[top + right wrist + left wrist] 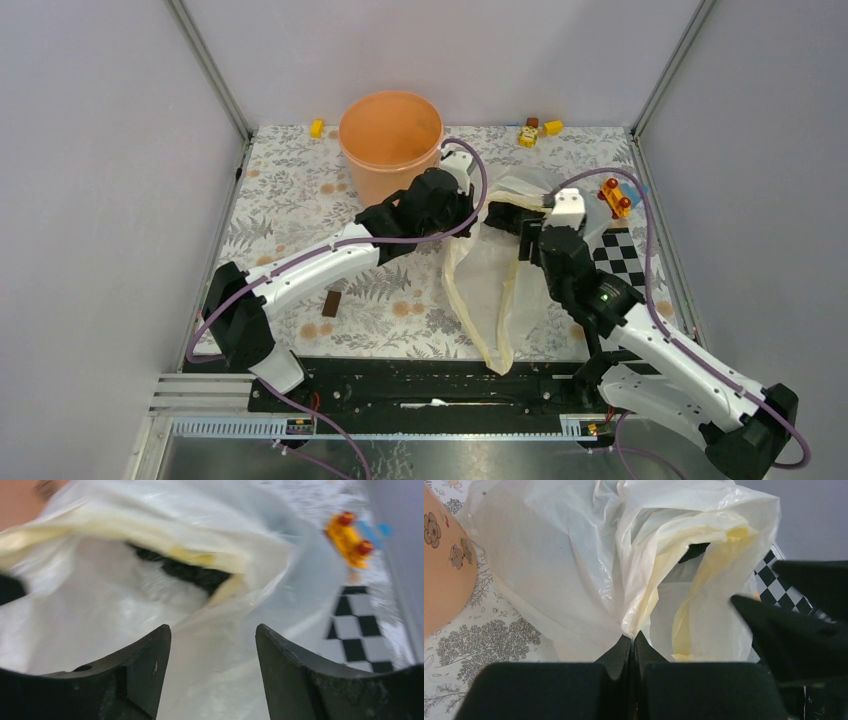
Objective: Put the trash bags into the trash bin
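Note:
The peach-orange trash bin [390, 140] stands upright at the back of the flowered mat, and its wall shows at the left edge of the left wrist view [444, 580]. A thin white-yellow trash bag [490, 285] lies crumpled in the middle and trails toward the near edge. My left gripper [634, 636] is shut on a pinched fold of the bag [574, 570], just right of the bin [472, 200]. My right gripper [213, 630] stands open over the bag [115, 605] with only loose film between its fingers; it faces the left one [512, 218].
A black-and-white checkerboard card [625, 255] lies at the right, with a red-and-yellow toy [615, 198] behind it. Small yellow toys [530, 132] sit along the back edge. A brown block [331, 302] lies by the left arm. Grey walls enclose the table.

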